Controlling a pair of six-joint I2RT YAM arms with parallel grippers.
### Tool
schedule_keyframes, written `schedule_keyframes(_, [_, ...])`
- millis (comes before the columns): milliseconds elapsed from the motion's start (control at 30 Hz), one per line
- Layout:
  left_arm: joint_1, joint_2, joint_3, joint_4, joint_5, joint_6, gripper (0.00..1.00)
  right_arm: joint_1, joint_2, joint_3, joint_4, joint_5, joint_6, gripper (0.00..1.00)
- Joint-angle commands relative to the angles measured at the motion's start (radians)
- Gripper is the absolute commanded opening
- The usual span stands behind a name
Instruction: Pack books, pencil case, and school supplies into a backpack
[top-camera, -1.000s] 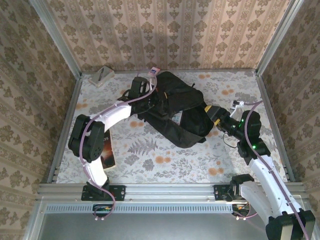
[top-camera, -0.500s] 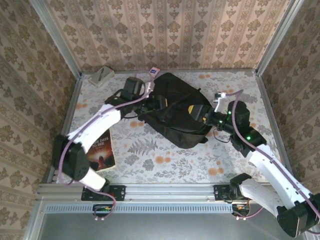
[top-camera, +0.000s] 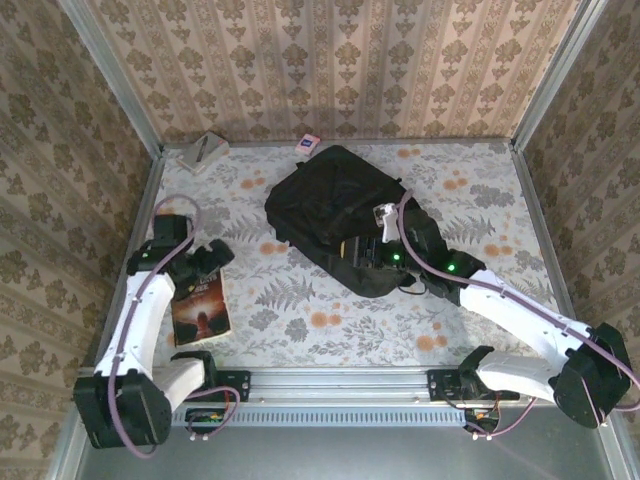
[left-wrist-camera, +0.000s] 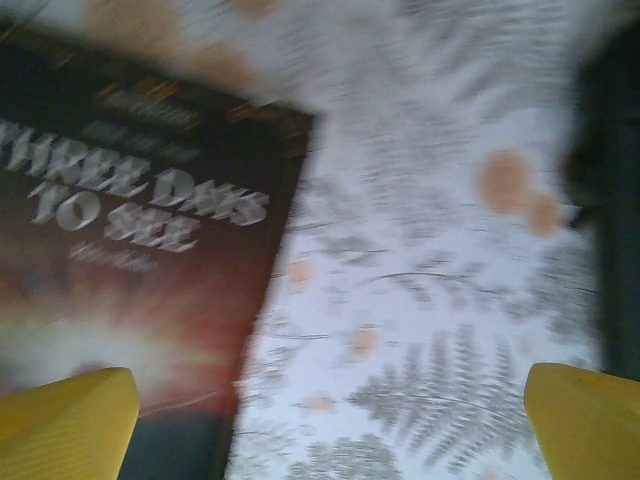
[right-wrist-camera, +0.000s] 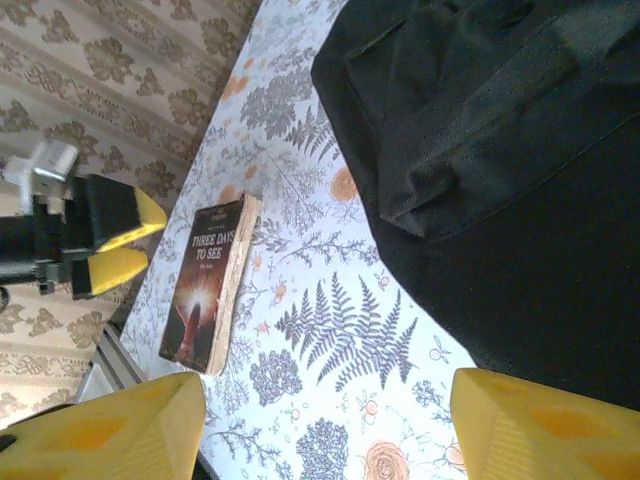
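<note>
- A black backpack (top-camera: 335, 205) lies slumped across the far middle of the floral table cover (top-camera: 320, 325), closed in by papered walls (top-camera: 330, 60) on three sides.
- A dark paperback (top-camera: 200, 303) titled "Three Days to See", with an orange glow on its cover, lies flat on the left side of the table, well apart from the backpack.
- The left gripper (top-camera: 210, 257) hangs at the book's far end, its fingers spread wide with nothing between them. In its wrist view the yellow fingertips (left-wrist-camera: 70, 425) sit at the bottom corners, with the cover to the left and bare cloth in the gap.
- The right gripper (top-camera: 358, 250) sits at the backpack's near edge, jaws wide apart and empty. Its yellow pads (right-wrist-camera: 110, 430) frame fern-print cloth, with the bag's black fabric filling the upper right.
- A small pink-white packet (top-camera: 308, 143) with a blue square rests against the far wall just beyond the backpack, and a pale grey block (top-camera: 203, 152) sits in the far left corner.
- The left wrist picture is blurred. The book's near end is cut off there, and the backpack shows as a dark strip at the right edge.
- From above, the right gripper's fingers are hard to pick out against the black fabric, and whether they touch the bag cannot be told.
- The backpack's opening and anything inside it cannot be made out.
</note>
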Motion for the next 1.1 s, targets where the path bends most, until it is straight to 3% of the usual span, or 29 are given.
schedule_keyframes(0, [0.048, 0.003, -0.083, 0.014, 0.021, -0.029, 1.0, 0.029, 0.021, -0.015, 0.066, 0.025, -0.023, 0.67])
schedule_keyframes(267, [-0.024, 0.103, -0.197, 0.199, 0.046, -0.115, 1.0, 0.058, 0.058, -0.056, 0.138, -0.007, 0.008, 0.68])
schedule_keyframes(533, [-0.21, 0.168, -0.208, 0.366, 0.112, -0.194, 0.99, 0.059, 0.088, -0.063, 0.153, -0.024, 0.012, 0.68])
schedule_keyframes(733, [-0.308, 0.209, -0.217, 0.513, 0.231, -0.289, 0.98, 0.066, 0.111, -0.049, 0.163, -0.04, 0.012, 0.68])
schedule_keyframes(867, [-0.351, 0.12, -0.152, 0.415, 0.201, -0.238, 0.98, 0.091, 0.144, -0.01, 0.136, -0.056, -0.023, 0.67])
schedule_keyframes(1067, [-0.322, -0.047, -0.066, 0.061, -0.025, -0.182, 0.99, 0.161, 0.278, 0.104, 0.086, -0.087, -0.075, 0.57])
